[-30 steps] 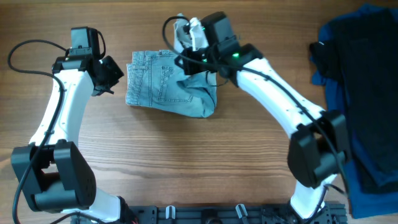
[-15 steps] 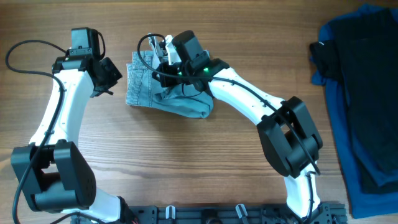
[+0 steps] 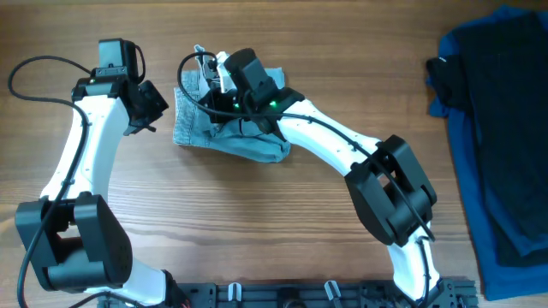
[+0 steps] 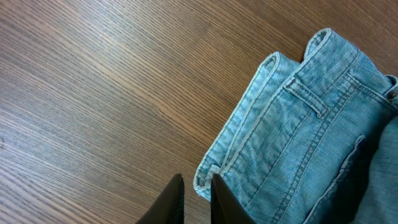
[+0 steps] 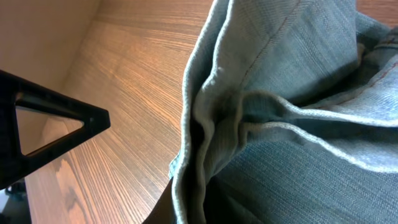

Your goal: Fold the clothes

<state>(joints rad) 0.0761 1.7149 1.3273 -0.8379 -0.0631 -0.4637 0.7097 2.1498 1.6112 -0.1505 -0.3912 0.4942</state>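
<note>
Overhead view: two white-and-black robot arms work at a wooden table [image 3: 282,222]. There is one pair of light blue denim shorts [image 3: 248,141], lying bunched at the upper middle of the table. At the far right edge lie one dark blue garment [image 3: 467,94] and one black garment [image 3: 505,171] on top of it, well apart from the shorts. The left gripper [image 3: 147,107] hovers just beside the shorts' left edge. The right gripper [image 3: 212,85] sits over the shorts' upper left part, with a fold of denim pulled across beneath it.

Left wrist view: two dark fingers [image 4: 176,199] stand barely parted, with a narrow gap and nothing between them. The shorts' hemmed corner lies just beside them; whether they touch it cannot be told.

Right wrist view: gathered denim fills the right part of the frame in ridges, and one dark finger shows at the left; the fingertips are pinched closed on the cloth.
</note>
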